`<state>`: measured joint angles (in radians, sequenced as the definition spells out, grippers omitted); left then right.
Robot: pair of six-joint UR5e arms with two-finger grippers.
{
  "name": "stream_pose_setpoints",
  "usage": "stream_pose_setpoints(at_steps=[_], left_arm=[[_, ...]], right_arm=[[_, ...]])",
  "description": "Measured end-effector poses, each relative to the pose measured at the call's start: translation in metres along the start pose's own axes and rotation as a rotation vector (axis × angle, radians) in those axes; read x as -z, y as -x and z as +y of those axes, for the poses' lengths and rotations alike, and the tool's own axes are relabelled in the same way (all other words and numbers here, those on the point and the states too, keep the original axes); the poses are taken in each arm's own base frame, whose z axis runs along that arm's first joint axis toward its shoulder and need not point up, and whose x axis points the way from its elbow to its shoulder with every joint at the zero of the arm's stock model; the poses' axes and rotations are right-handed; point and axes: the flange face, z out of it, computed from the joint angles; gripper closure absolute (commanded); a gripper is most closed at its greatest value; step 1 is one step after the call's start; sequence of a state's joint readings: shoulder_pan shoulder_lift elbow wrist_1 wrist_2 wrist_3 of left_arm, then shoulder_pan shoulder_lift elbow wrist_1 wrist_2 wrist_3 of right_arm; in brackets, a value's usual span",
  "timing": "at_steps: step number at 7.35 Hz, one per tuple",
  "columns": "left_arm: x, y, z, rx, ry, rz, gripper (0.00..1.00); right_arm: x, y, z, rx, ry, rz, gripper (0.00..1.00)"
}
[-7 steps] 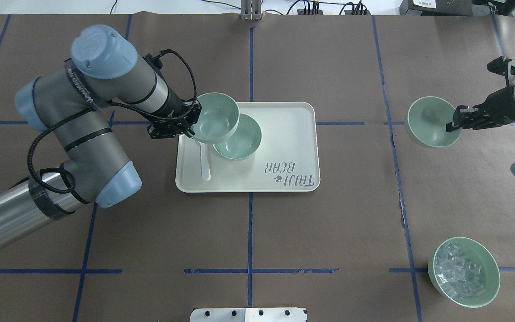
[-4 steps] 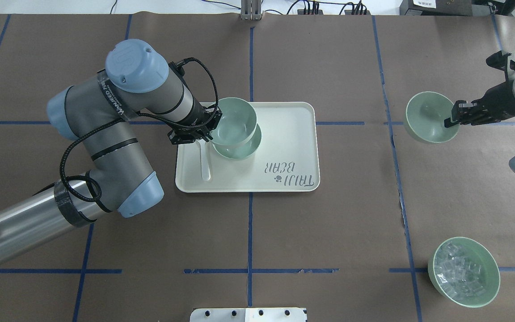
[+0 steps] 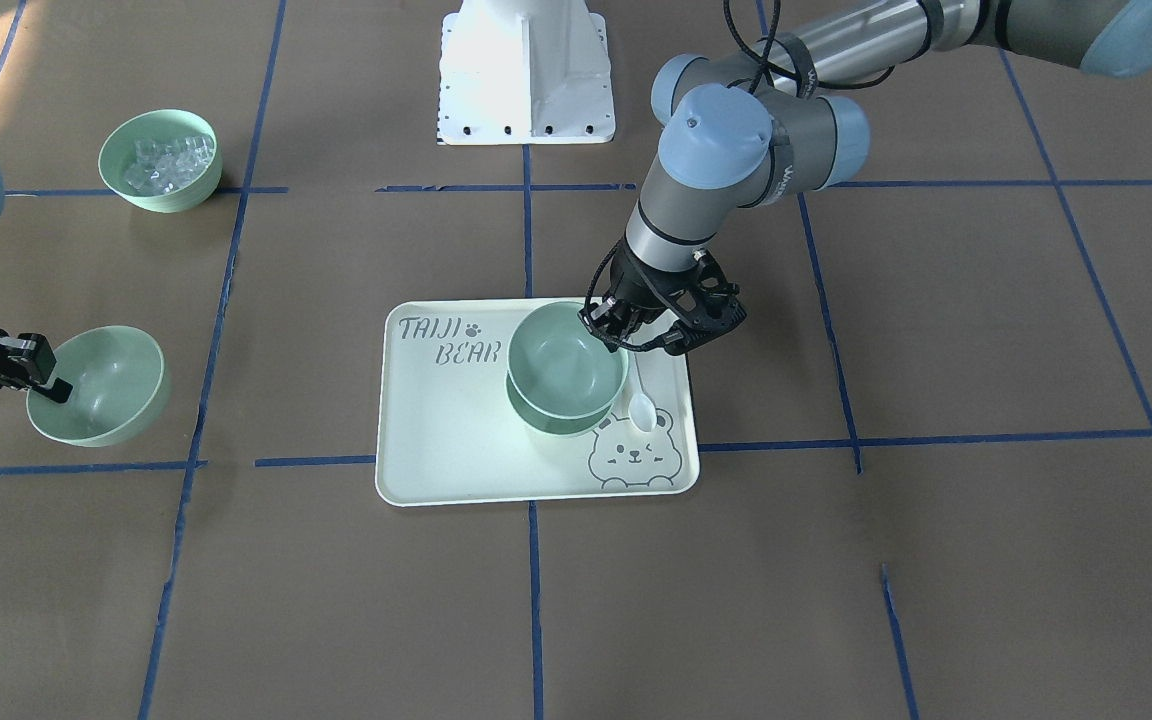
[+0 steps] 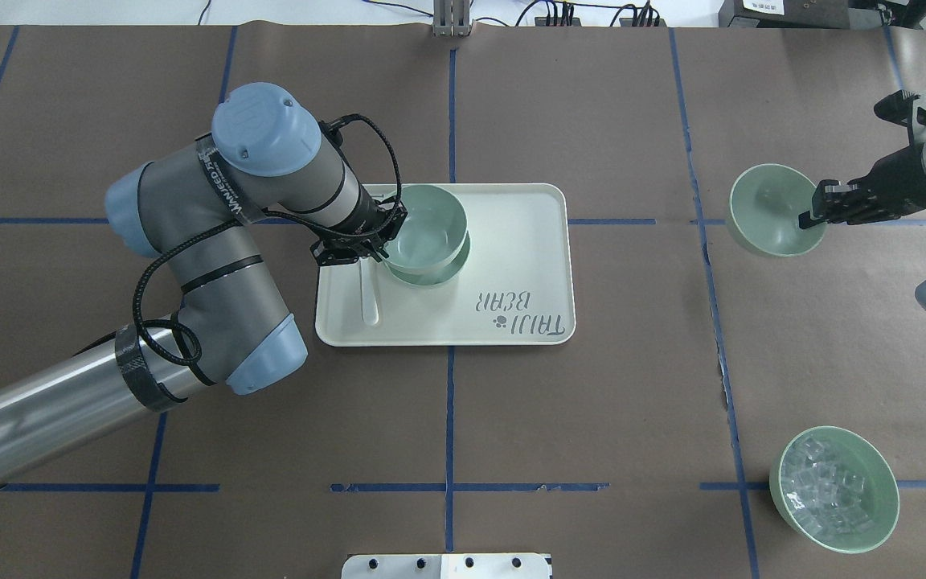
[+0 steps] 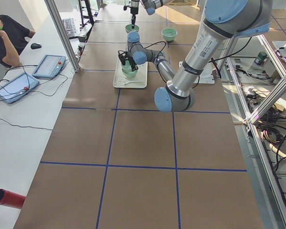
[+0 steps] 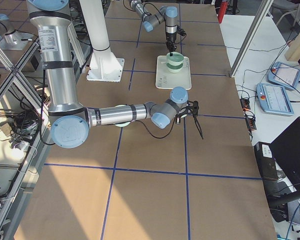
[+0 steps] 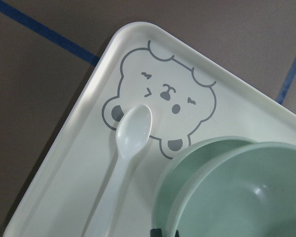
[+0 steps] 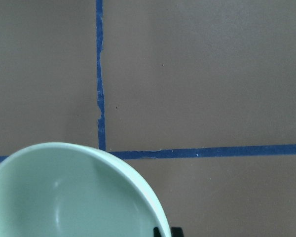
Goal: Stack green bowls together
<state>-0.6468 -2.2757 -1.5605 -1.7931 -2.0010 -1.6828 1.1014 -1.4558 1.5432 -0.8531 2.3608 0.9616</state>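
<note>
My left gripper is shut on the left rim of a green bowl. It holds that bowl almost squarely over a second green bowl that stands on the bear-print tray. In the front view the held bowl sits partly down in the lower bowl. I cannot tell whether it rests there. My right gripper is shut on the rim of the third green bowl, which is tilted at the table's right. That bowl also shows in the right wrist view.
A white spoon lies on the tray just left of the bowls, under my left wrist. A green bowl with clear cubes stands at the near right. Blue tape lines cross the brown table cover.
My left arm has carried its bowl rightward from beside the tray bowl to nearly centred over it. My right gripper and its bowl have barely moved.
</note>
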Motion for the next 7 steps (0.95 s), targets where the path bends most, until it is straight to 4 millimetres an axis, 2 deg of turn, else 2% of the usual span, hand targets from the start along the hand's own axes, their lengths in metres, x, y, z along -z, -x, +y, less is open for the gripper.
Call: stream_pose_setpoints(at_steps=[1,5,7], left_arm=[[-0.001,0.000,0.000,0.002,-0.002,-0.002,0.01],[0.001,-0.003,-0.002,-0.024,-0.005,0.051,0.00],[0.009,-0.002,-0.011,-0.026,-0.015,0.061,0.00]], right_arm=[[0.000,0.000,0.000,0.000,-0.001,0.000,1.00],[0.001,0.002,0.000,0.003,-0.002,-0.002,1.00],[0.002,0.011,-0.005,0.003,-0.007,-0.010,1.00]])
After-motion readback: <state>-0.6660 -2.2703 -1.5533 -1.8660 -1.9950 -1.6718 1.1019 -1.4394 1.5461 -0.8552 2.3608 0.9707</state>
